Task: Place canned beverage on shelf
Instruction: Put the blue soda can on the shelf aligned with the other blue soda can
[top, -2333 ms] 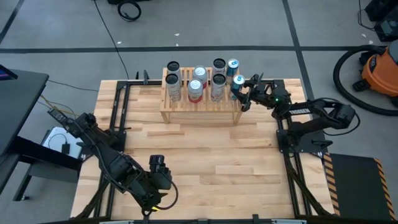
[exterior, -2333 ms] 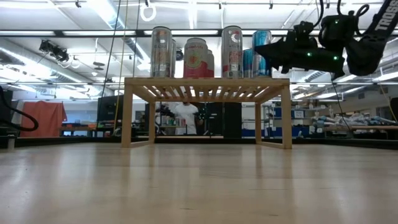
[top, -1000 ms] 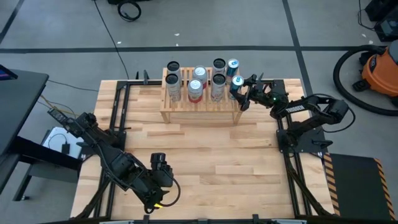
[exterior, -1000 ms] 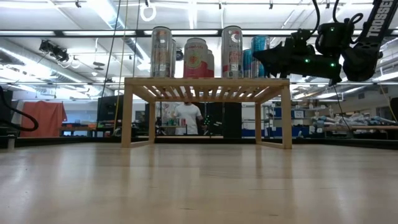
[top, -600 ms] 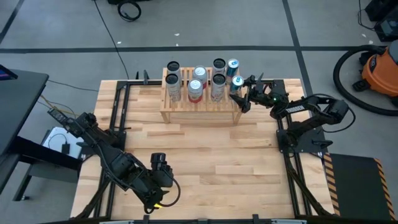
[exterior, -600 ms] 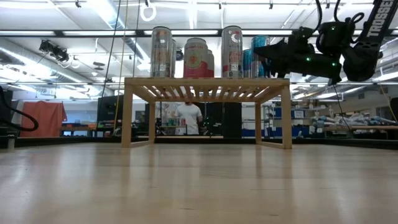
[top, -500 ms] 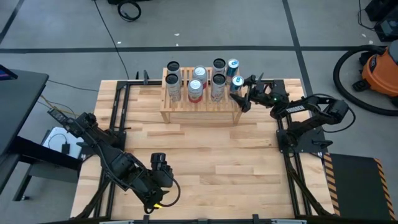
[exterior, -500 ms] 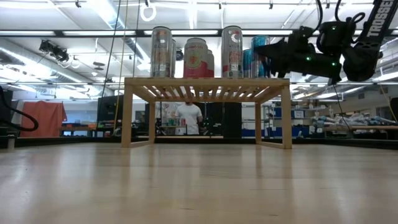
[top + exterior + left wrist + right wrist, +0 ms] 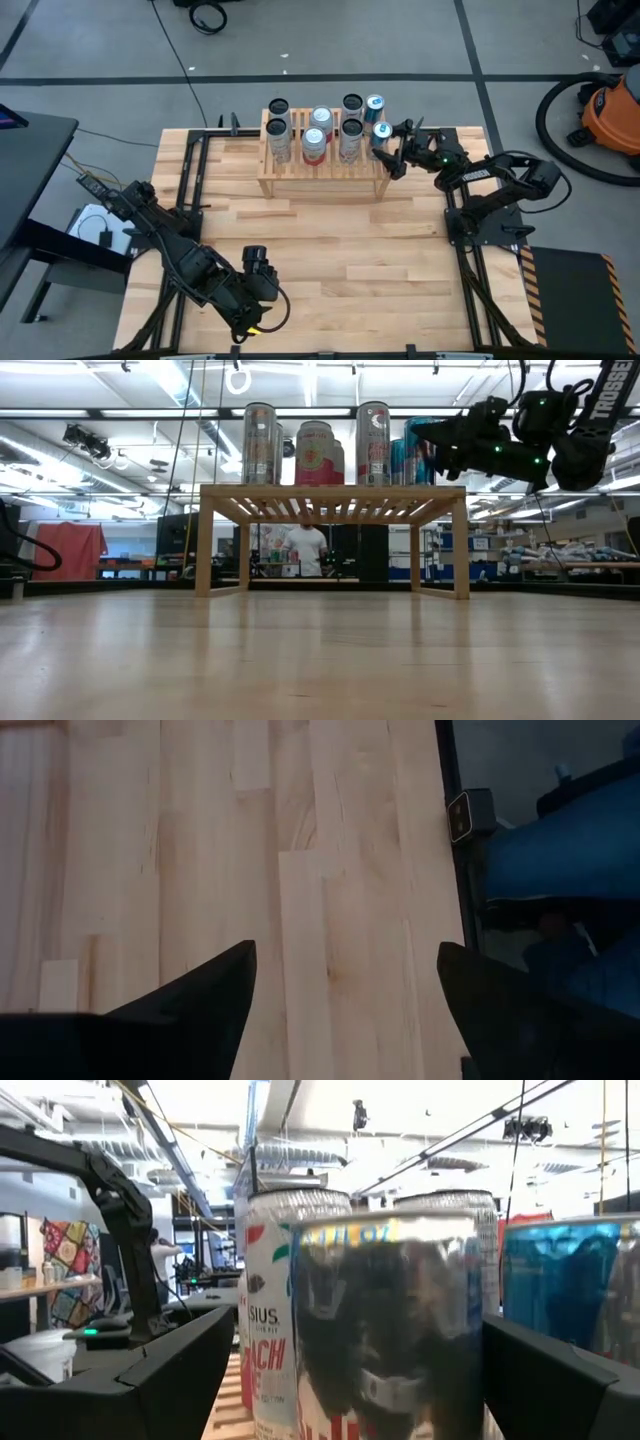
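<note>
The light wooden shelf (image 9: 322, 172) stands at the table's far side, and several cans (image 9: 315, 135) stand upright on its slatted top (image 9: 330, 490). A blue-topped can (image 9: 381, 133) stands at the shelf's right end. My right gripper (image 9: 392, 150) is open and comes at this can from the right. In the right wrist view its fingers (image 9: 150, 1370) stand on either side of the can (image 9: 385, 1320), and I cannot tell whether they touch it. My left gripper (image 9: 255, 275) waits open over the near left of the table, with nothing between its fingers (image 9: 200, 1000).
Bare table top (image 9: 330, 240) lies between the shelf and the near edge. Black frame rails (image 9: 455, 235) run along the table's sides. An orange vacuum (image 9: 610, 105) stands on the floor at the far right. A person (image 9: 305, 545) stands in the room behind the shelf.
My right gripper has tipped its fingers up a little beside the can at the shelf's right end. The can has stayed upright on the shelf.
</note>
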Available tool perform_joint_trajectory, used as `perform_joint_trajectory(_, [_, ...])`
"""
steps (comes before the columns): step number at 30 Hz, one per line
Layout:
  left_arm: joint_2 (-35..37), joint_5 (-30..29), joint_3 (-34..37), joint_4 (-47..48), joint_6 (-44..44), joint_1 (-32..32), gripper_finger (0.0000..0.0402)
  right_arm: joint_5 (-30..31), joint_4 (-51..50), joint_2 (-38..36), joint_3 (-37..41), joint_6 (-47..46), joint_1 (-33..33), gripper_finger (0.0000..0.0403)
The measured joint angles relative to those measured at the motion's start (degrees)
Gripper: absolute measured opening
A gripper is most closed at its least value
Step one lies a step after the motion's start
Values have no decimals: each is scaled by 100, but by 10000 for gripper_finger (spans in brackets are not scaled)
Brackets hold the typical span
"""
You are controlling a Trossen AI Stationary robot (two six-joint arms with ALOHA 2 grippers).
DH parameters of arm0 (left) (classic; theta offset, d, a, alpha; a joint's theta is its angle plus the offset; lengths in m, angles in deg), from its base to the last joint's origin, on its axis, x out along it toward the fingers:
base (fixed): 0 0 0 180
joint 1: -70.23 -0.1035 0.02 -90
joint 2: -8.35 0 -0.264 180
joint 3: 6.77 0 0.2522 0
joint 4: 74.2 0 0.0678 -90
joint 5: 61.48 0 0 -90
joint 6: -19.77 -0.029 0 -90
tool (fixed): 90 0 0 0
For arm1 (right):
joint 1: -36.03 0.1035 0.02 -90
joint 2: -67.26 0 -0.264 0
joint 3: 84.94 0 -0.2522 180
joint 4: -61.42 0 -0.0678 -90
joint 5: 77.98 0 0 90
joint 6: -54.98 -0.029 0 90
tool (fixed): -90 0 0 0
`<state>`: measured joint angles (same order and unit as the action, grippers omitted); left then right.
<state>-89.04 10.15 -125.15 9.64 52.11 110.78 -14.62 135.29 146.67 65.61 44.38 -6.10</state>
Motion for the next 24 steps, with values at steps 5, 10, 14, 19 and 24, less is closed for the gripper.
perform_joint_trajectory(5, [0, 2, 0, 1, 2, 0, 314, 0, 16, -244, 4, -40, -6, 390])
perform_joint_trajectory(10, [0, 0, 0, 1, 2, 0, 314, 3, 13, -678, 4, -40, -6, 390])
perform_joint_trajectory(14, [0, 0, 0, 1, 2, 0, 314, 0, -6, -1034, 4, -42, -44, 390])
perform_joint_trajectory(19, [0, 0, -2, -1, 4, 0, 314, 3, -402, -1383, 4, -167, -151, 390])
perform_joint_trajectory(24, [0, 1, -1, -2, 6, 0, 314, 2, -938, -1591, 4, -213, -263, 390])
